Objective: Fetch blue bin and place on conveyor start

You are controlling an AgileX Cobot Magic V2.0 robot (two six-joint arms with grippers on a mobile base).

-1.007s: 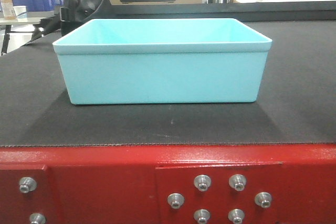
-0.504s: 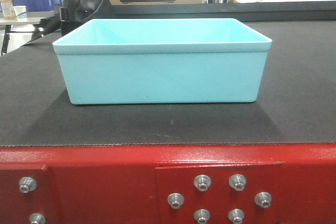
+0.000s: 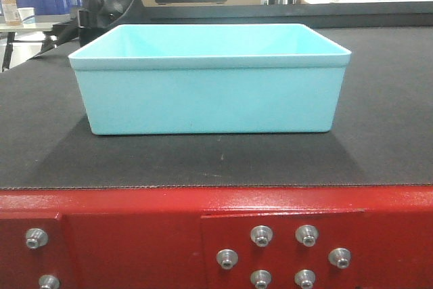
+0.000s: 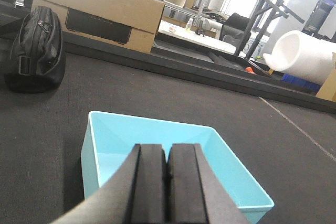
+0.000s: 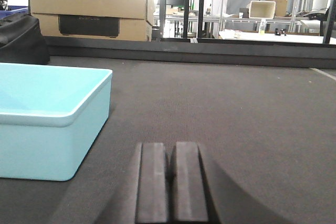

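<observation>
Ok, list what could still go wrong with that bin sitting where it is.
1. The left gripper is shut and held back in front of the blue bin; moving it forward could bump the rim or shove the bin.
2. The right gripper, also shut, is held back in front of the bin, off to its right, so a sweep forward and left could knock it.
3. The bin rests near the red frame edge of the conveyor start; a push that way might tip it off.

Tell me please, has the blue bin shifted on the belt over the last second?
No. The blue bin keeps its place on the black belt.
</observation>
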